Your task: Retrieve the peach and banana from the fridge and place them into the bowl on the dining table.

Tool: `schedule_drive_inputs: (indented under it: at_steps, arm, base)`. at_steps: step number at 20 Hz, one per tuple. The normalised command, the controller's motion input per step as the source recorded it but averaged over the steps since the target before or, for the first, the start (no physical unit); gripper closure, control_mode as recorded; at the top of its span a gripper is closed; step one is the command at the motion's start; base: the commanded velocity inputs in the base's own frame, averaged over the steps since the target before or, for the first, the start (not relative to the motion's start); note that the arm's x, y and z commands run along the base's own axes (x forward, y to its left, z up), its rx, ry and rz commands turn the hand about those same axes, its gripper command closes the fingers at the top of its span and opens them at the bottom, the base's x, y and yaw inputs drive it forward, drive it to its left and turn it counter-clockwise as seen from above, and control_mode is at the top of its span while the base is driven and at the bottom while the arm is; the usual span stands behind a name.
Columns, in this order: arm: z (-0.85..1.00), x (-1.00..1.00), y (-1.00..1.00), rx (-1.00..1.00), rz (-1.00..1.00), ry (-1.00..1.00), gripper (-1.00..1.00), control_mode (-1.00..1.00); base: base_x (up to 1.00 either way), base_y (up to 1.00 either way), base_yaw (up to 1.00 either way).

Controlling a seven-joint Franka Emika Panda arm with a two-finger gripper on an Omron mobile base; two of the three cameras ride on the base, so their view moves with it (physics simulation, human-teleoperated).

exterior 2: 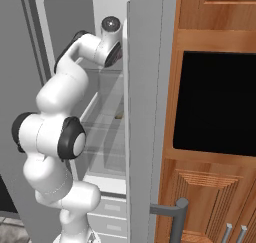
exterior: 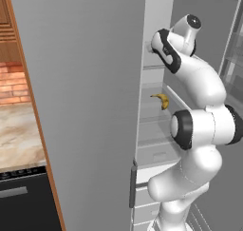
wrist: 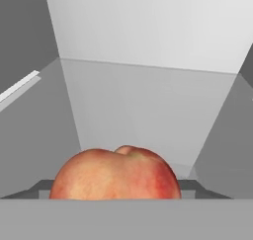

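The peach [wrist: 116,175], round and reddish-orange, looms large at the bottom of the hand view, on a glass shelf inside the fridge [exterior: 85,106]. My gripper [wrist: 121,187] has a dark fingertip [wrist: 42,187] against each flank of the peach, shut on it. The base views show the arm reaching into an upper shelf between the open doors, with the fingers hidden behind the door edge. On a lower shelf lies the curved yellow banana [exterior: 161,100]. The bowl and the dining table are out of view.
Both grey fridge doors stand open, one on each side of the arm [exterior 2: 147,112]. A black oven [exterior 2: 215,102] sits in wooden cabinets to the right. To the left are a marbled counter [exterior: 19,135] and a black appliance front [exterior: 23,201]. White drawers [exterior 2: 110,212] fill the fridge's bottom.
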Motion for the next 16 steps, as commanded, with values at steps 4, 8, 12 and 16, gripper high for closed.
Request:
schedule_drive_inputs:
  at_steps: [4, 8, 12, 16]
  arm:
    - [-0.01, -0.24, 0.02, 0.00, 0.00, 0.00, 1.00, -1.00]
    - [-0.05, -0.95, 0.24, 0.00, 0.00, 0.00, 1.00, -1.00]
    - [-0.20, -1.00, 0.24, 0.00, 0.00, 0.00, 1.00, -1.00]
    - [-0.28, -1.00, 0.32, 0.00, 0.00, -0.04, 1.00, -1.00]
  base:
    - [0.00, 0.00, 0.00]
    - [0.00, 0.00, 0.00]
    - [0.00, 0.00, 0.00]
    - [0.00, 0.00, 0.00]
